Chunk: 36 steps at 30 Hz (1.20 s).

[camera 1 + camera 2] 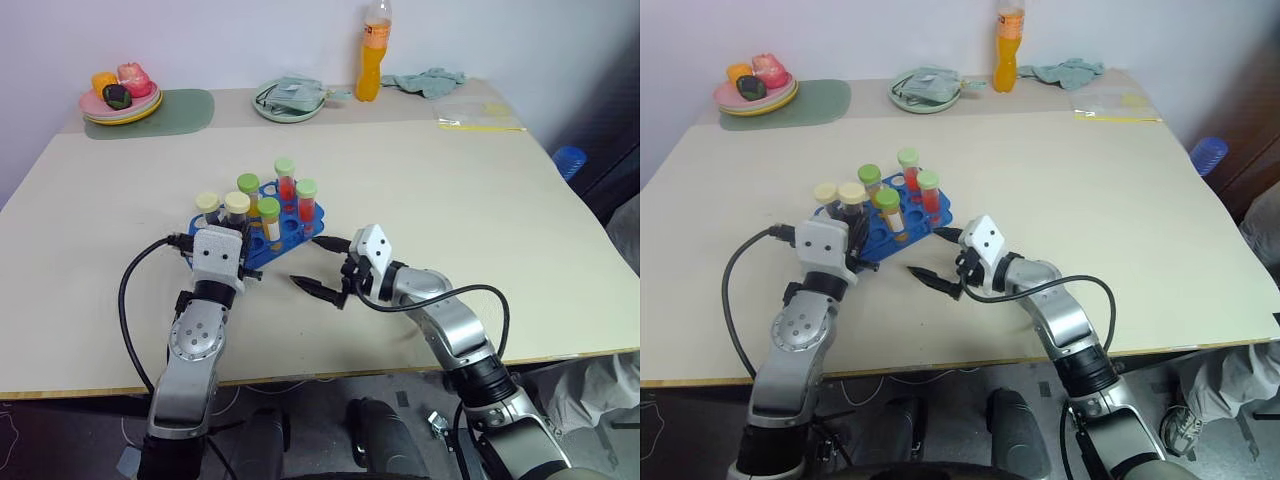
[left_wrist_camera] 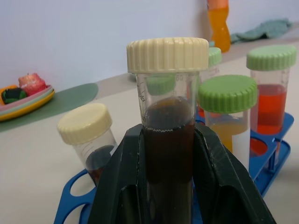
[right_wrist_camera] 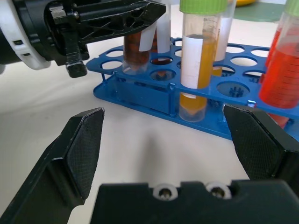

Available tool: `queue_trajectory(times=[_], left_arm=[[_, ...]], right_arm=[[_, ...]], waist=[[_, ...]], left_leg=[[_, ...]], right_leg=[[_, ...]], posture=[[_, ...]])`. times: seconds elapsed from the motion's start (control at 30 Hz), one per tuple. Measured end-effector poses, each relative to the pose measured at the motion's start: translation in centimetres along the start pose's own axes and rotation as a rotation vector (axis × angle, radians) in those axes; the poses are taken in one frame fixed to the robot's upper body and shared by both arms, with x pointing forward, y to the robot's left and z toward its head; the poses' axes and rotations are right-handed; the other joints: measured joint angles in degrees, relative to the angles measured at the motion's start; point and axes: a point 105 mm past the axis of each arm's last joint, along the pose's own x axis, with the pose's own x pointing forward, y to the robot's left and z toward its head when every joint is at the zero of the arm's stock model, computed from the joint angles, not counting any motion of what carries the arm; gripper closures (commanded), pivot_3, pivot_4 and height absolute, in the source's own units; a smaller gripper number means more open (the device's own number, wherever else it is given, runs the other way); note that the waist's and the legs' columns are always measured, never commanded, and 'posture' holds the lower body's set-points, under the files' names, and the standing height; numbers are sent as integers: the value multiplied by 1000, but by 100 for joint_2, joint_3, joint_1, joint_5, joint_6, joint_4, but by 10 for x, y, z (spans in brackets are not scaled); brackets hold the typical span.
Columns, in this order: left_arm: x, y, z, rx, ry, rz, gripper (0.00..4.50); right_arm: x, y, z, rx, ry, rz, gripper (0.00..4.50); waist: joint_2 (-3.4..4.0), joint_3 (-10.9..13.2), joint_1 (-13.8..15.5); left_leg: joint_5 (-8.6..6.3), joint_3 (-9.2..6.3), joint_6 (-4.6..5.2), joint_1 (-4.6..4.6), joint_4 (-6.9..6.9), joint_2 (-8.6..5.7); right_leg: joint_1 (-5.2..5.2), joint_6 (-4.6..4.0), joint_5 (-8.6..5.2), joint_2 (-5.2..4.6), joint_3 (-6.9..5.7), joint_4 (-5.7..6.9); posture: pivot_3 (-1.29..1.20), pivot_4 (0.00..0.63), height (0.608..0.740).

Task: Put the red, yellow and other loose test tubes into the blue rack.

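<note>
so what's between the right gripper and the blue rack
Nothing: a bare strip of table separates the open right gripper from the blue rack, seen in the right wrist view. The left gripper holds a maroon tube at the rack.

The left pincer (image 1: pixel 847 243) grips a cream-capped tube (image 1: pixel 851 203) over the blue rack (image 1: pixel 908 222).

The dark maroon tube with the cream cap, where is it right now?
The dark maroon tube is held upright in the left gripper at the near left corner of the blue rack, beside another cream-capped tube.
</note>
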Motion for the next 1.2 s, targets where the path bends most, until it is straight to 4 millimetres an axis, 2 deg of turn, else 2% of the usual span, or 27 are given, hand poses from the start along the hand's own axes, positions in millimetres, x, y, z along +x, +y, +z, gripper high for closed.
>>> queue_trajectory(times=[0.17,0.37,0.43,0.57,0.67,0.7,0.83,0.9,1.0,1.2], left_arm=[[-1,5,-12,-92,9,14,3752],[-4,2,-18,-144,6,9,765],[-5,2,-19,-147,9,10,66],[-16,5,-15,-158,2,-18,66],[-42,28,-11,-134,30,-57,66],[-58,44,-12,-110,75,-67,66],[-82,64,-18,-100,184,-109,66],[-92,79,-20,-75,236,-117,66],[-97,101,-23,-32,278,-86,66],[-98,111,-41,-42,333,-67,66]], right_arm=[[0,0,0,-5,3,1,0],[1,0,1,-8,1,7,0],[0,0,1,-10,1,8,0],[-12,-11,1,-11,33,4,0],[-43,-33,3,-29,98,-20,0],[-62,-47,6,-34,123,-55,0],[-93,-69,17,-36,126,-116,0],[-106,-77,11,-34,162,-137,0],[-126,-94,2,-15,196,-209,0],[-137,-100,-11,8,208,-261,0]], waist=[[0,0,5],[0,0,3],[0,0,-2],[1,0,-6],[4,4,-12],[5,4,-13],[7,5,-11],[7,5,-13],[9,7,2],[10,7,-12]], left_leg=[[0,0,0,0,0,0],[0,0,0,-1,0,0],[0,0,0,0,-1,0],[0,0,0,-2,0,0],[-2,1,4,-4,-5,3],[-3,1,5,-5,-6,5],[-4,4,7,-2,-5,9],[-4,4,7,0,-4,15],[-4,6,7,3,-3,14],[-7,7,11,4,-6,17]], right_leg=[[0,0,0,0,0,0],[0,0,0,0,0,-1],[0,0,0,0,0,-1],[0,0,0,0,0,-3],[0,-1,-1,-1,0,-12],[0,-2,-1,1,-1,-18],[13,-18,-11,7,-1,-37],[18,-22,-13,15,-1,-43],[25,-23,-13,16,1,-48],[26,-12,-7,16,3,-51]], posture=[[0,150,740],[0,150,740],[0,150,740],[0,150,740],[0,150,740],[0,150,740],[0,150,740],[0,150,740],[0,150,740],[0,150,740]])
